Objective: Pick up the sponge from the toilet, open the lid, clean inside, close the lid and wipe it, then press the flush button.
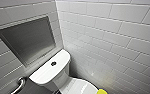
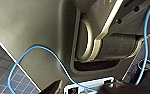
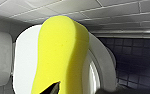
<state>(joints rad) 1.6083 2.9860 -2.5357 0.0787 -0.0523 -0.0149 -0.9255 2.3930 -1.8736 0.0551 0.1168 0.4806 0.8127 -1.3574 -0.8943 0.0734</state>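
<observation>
The white toilet (image 1: pixel 56 80) stands in the corner, with the dark round flush button (image 1: pixel 53 63) in the middle of its tank top. The glossy lid (image 1: pixel 77 87) is down. The yellow sponge (image 1: pixel 101 91) shows at the lower edge of the head view. In the right wrist view the sponge (image 3: pixel 61 52) looms large over the lid (image 3: pixel 23 62), held in my right gripper (image 3: pixel 76 91). That gripper is closed, and one dark fingertip (image 3: pixel 54 88) shows against the sponge's near end. My left gripper (image 2: pixel 84 89) is open beside the robot's own body.
White tiled walls close in behind and to the right of the toilet. A grey recessed niche (image 1: pixel 26 40) sits in the left wall, with a metal grab bar (image 1: pixel 19 85) below it. Dark floor tiles (image 3: pixel 136 60) lie beside the bowl. A blue cable (image 2: pixel 41 50) hangs by the left wrist.
</observation>
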